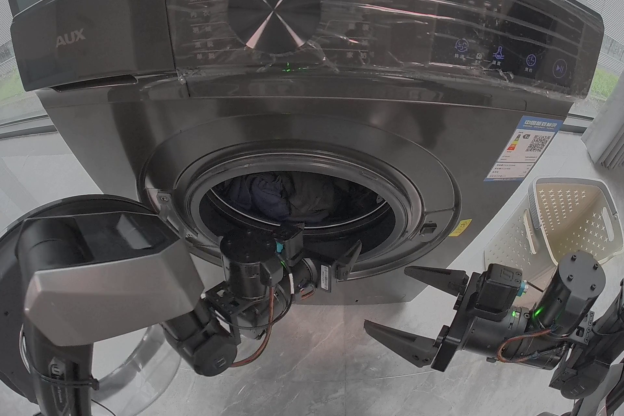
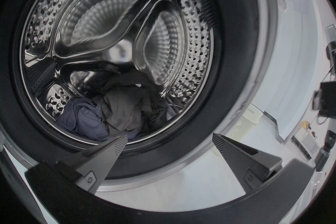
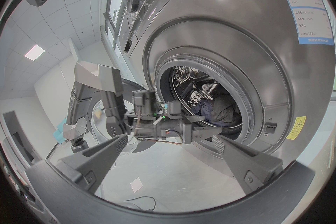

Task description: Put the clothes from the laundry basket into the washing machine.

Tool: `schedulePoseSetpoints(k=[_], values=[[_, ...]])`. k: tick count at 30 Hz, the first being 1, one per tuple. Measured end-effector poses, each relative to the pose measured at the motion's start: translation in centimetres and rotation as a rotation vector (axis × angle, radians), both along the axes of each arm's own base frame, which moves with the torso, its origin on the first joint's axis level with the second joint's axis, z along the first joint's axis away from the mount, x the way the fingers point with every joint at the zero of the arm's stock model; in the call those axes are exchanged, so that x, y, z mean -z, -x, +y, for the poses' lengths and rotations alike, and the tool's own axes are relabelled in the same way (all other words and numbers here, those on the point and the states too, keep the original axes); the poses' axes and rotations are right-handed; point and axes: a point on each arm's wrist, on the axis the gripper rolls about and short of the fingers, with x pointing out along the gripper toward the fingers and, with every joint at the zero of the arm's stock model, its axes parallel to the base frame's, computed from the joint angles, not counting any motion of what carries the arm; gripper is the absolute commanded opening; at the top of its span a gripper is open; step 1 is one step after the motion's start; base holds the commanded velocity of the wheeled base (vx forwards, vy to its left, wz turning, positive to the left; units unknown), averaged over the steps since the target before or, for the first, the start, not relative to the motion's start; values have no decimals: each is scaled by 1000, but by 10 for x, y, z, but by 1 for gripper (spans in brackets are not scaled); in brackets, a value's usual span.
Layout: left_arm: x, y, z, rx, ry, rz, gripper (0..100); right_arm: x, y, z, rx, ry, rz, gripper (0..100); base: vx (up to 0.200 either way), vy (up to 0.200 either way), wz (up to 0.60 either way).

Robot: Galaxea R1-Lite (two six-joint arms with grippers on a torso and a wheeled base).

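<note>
Clothes [image 2: 112,109]: heaped low in the drum [image 2: 105,25] of the washer [image 1: 325,125] (a blue piece beside grey ones).
Left gripper [image 2: 169,139]: at the drum's mouth, jaws apart, holding nothing.
Right gripper [image 1: 386,298]: before the washer's lower right, jaws wide apart, holding nothing.
Basket [image 1: 575,216]: on the floor, right of the washer.

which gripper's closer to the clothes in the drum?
Left. The left gripper sits at the washer mouth, just in front of the clothes. The right gripper hangs farther out, off to the right toward the basket.
</note>
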Motion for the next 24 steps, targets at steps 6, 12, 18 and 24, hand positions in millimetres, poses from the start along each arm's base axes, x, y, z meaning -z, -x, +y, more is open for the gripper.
schedulePoseSetpoints(k=[6,12,18,24], values=[[-24,41,9,53,24,13,100,0,6,-6,11,2,8,100,0,0,0],[-43,87,33,84,43,36,100,-5,13,-24,77,-11,11,100,0,0,0],[-63,123,61,92,101,-3,100,-10,14,-48,255,-41,15,100,0,0,0],[-72,141,82,63,121,-27,100,-15,14,-57,382,-81,16,100,-67,0,0]])
